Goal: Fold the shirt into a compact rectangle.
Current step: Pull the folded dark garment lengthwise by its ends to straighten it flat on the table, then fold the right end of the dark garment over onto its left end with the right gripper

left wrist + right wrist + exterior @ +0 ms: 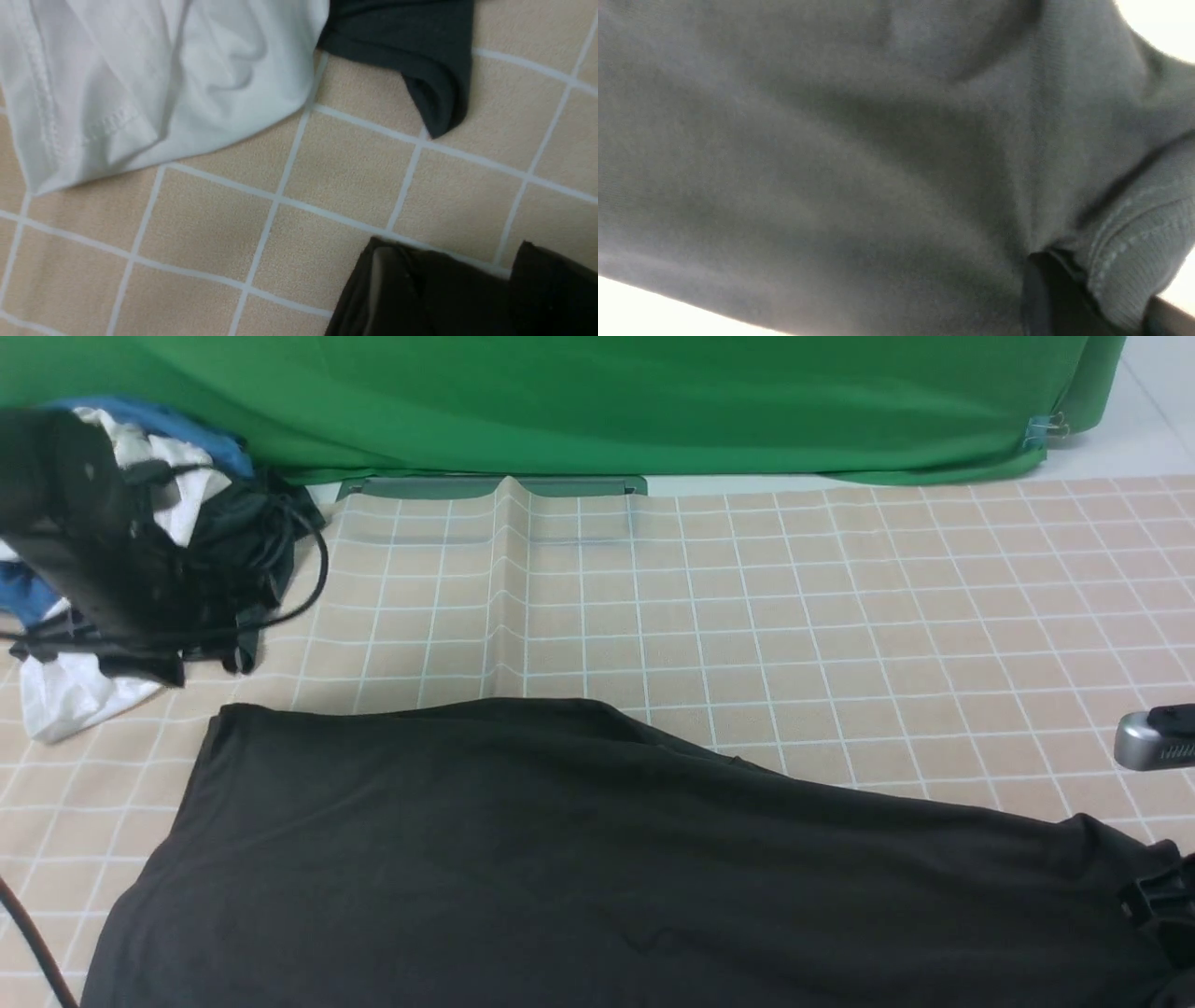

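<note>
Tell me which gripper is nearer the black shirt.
Right. The right gripper is at the shirt's right edge, fabric filling its camera; the left gripper hovers apart over the clothes pile.

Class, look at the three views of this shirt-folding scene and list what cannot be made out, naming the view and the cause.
- Shirt, front view: its near part is cut off by the bottom edge; no print or label shows.
- Right gripper, front view: cut by the right edge, so open or shut is unclear; right wrist view is filled with blurred dark fabric.
- Left gripper, left wrist view: dark fingers cut by the bottom edge.
- Clothes pile, front view: partly hidden behind the left arm.
</note>
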Controlling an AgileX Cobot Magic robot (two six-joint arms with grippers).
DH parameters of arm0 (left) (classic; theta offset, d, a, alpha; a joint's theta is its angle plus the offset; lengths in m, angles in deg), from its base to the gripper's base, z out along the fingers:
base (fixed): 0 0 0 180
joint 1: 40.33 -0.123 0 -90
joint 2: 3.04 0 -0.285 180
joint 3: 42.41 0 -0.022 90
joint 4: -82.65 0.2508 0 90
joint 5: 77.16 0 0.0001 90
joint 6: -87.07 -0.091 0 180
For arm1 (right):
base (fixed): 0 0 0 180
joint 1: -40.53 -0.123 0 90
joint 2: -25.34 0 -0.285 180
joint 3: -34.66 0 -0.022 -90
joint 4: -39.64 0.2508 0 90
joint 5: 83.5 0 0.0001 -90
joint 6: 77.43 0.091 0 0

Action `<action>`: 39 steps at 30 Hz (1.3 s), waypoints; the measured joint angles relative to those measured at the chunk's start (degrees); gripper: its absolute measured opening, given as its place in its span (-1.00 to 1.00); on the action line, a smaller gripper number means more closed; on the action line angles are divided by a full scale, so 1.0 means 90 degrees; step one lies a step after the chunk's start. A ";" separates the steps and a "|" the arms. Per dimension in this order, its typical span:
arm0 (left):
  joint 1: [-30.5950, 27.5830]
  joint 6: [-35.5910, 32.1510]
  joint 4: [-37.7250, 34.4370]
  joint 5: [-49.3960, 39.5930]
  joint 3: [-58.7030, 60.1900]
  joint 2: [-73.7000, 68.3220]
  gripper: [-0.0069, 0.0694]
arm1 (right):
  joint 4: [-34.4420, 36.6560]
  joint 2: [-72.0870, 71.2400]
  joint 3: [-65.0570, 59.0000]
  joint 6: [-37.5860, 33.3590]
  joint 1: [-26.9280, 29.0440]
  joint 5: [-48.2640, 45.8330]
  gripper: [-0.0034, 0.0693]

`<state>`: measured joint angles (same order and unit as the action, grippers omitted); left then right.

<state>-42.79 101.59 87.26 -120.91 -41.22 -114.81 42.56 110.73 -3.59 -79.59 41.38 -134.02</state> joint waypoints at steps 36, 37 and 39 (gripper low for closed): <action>0.0000 -0.0982 -0.0378 -0.2881 -0.3855 0.0755 -0.78 | 0.0287 0.4385 0.8077 0.2534 -0.6446 -0.0530 -0.79; 0.0000 -0.1000 -0.0378 -0.2887 -0.3855 0.0755 -0.78 | 0.0287 0.4562 0.8294 0.2533 -0.6521 -0.0481 -0.79; 0.0000 -0.1004 -0.0378 -0.2887 -0.3855 0.0755 -0.78 | 0.0294 0.4825 0.8550 0.2533 -0.6609 -0.0365 -0.79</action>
<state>-42.79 92.56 83.86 -146.90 -75.91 -108.02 45.20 154.15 73.36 -56.79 -18.10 -137.31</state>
